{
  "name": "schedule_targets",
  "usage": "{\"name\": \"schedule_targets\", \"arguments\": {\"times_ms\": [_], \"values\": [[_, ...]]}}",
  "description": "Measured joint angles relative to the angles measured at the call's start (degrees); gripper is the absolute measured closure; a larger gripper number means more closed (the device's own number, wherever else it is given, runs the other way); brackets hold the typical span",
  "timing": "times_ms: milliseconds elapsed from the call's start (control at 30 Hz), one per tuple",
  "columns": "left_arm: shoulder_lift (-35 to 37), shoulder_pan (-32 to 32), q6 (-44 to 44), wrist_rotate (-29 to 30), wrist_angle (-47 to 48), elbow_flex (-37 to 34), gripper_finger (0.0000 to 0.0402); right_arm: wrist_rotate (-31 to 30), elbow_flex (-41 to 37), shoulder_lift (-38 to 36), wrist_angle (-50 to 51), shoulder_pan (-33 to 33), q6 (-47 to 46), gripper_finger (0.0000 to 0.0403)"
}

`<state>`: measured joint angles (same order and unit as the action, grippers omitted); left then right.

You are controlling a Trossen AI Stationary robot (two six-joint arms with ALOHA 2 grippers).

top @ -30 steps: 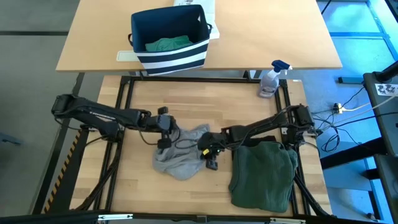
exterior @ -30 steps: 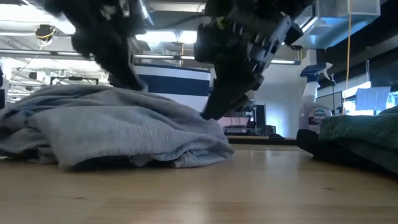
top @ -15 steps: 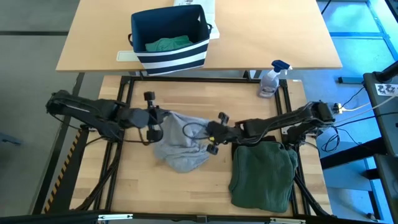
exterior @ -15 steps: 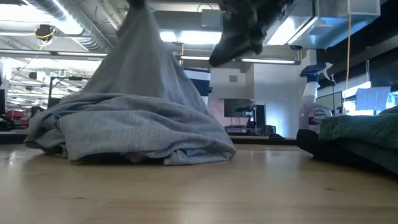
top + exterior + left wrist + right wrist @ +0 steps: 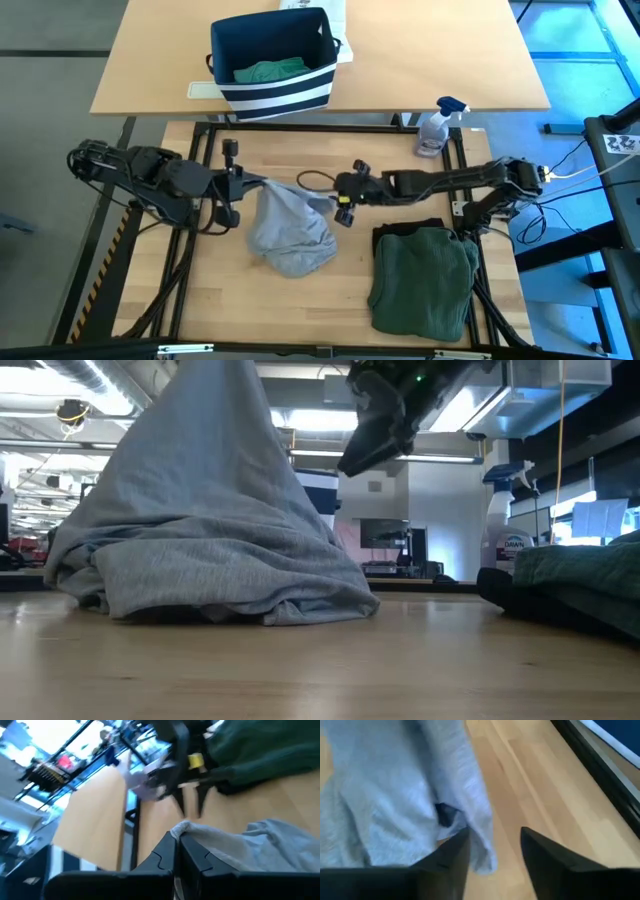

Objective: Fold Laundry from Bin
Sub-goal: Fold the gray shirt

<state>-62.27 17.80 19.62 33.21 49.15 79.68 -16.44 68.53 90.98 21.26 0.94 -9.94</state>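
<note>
My left gripper (image 5: 233, 185), fingers clamped on the light grey garment (image 5: 287, 228) at frame centre, has hoisted it into a peak; my right gripper (image 5: 347, 190) has just let go, fingers apart, so regrasping comes next.

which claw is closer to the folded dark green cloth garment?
Right. The right claw hangs open just off the far left corner of the folded dark green cloth garment. The left claw is farther off, shut on the light grey cloth garment.
</note>
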Motion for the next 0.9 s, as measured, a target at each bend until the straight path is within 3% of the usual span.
{"name": "schedule_targets", "arguments": {"times_ms": [167,300,533,900], "values": [[-0.06,0.39,-1.12,-1.51,2.13,-0.02,0.0401,6.2,0.01,0.66,-4.75,-4.71,4.47,0.0166],[-0.07,0.64,-1.37,-1.56,2.46,-0.02,0.0401,11.45,0.0,4.01,-10.56,-6.82,9.72,0.014],[-0.05,0.8,-1.54,-2.81,3.18,-0.02,0.0401,14.5,-0.07,11.14,-12.44,-7.22,16.36,0.0143],[-0.07,0.76,-3.06,-2.72,5.8,-0.04,0.04,15.83,-0.04,17.54,-16.12,-7.42,16.71,0.015]]}}
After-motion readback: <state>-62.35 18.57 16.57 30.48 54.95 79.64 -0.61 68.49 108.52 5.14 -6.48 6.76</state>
